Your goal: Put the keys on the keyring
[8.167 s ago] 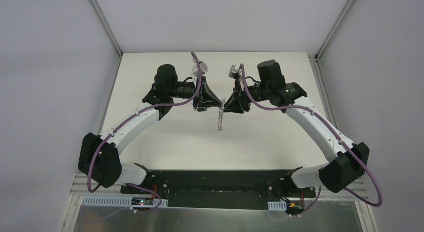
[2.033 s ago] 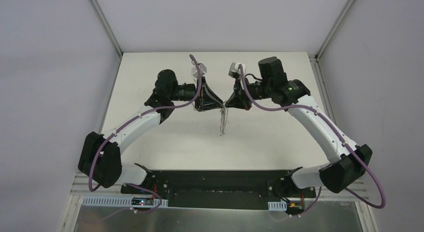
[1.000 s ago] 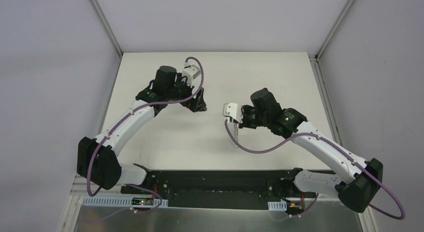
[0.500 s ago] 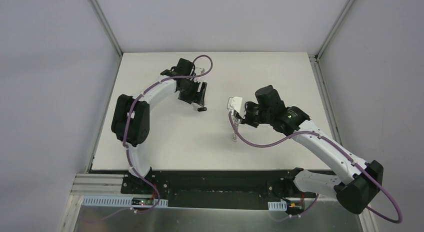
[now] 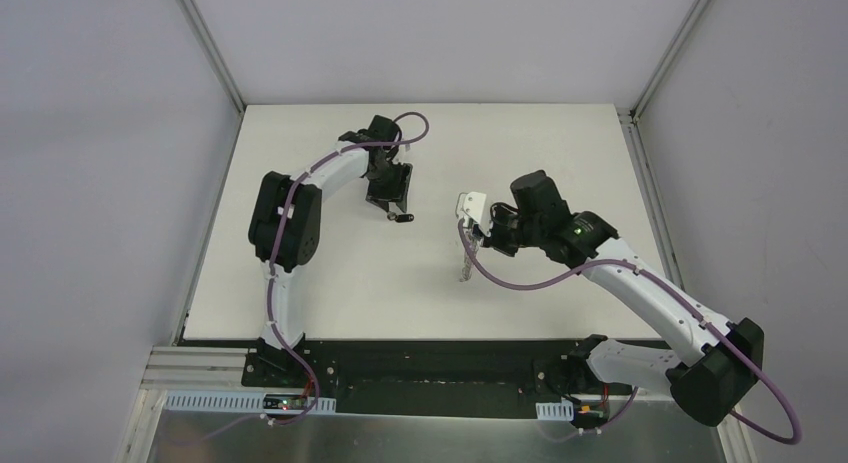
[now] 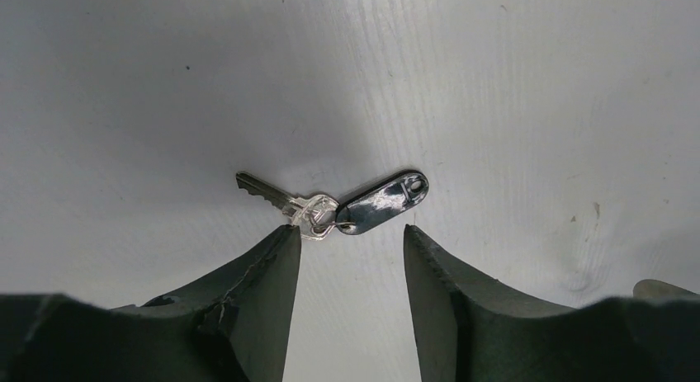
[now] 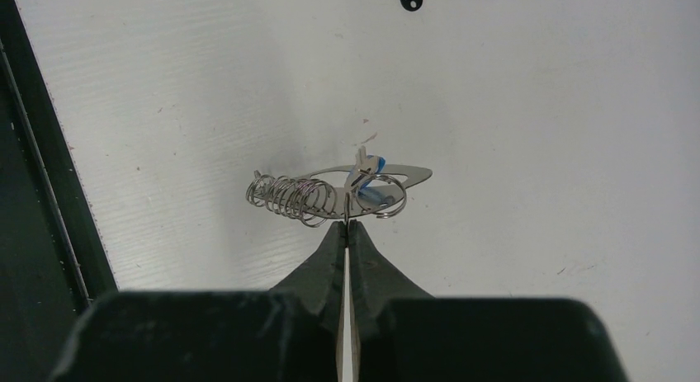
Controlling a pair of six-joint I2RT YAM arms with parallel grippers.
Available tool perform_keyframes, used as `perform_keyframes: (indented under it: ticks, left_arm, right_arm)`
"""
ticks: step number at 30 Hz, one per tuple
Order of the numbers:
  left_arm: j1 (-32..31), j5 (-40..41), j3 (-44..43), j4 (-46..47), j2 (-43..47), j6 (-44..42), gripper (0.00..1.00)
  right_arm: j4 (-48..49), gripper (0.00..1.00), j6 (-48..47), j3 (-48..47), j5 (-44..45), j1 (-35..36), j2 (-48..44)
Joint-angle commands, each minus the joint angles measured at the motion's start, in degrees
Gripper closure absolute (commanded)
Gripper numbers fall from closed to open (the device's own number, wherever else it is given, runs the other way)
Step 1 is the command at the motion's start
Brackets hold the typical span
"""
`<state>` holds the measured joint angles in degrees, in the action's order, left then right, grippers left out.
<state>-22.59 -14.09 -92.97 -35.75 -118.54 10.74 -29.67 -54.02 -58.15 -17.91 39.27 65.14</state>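
Below, silver key [image 6: 285, 202] with dark tag [image 6: 382, 203], left fingers [image 6: 264, 275] parted above, right fingers [image 7: 326, 258] pinching keyring [image 7: 318, 196].

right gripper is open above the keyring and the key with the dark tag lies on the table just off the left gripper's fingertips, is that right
No: the right gripper is shut on the keyring, as the right wrist view shows. The key with the dark tag does lie on the table just off the fingertips of the left gripper.
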Motion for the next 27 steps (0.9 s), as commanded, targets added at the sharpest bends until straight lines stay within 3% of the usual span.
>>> perform_keyframes:
  ticks: [1,10,27]
  left_arm:
    - [-0.95,1.88,-2.7,-3.44,-1.97,1.98,0.51]
    - [-1.14,2.17,-2.83,-3.69,-3.54,2.1,0.59]
    - [-1.45,1.02,-2.0,-4.04,-1.54,-0.9,0.89]
  right_arm:
    - [0.24,1.0,1.01,-0.27,-1.93,-0.32,0.28]
    - [-0.24,1.0,1.28,-0.51,-2.35,-0.46,0.68]
    - [0.01,1.0,1.63,0.01,-3.27,-0.95,0.95]
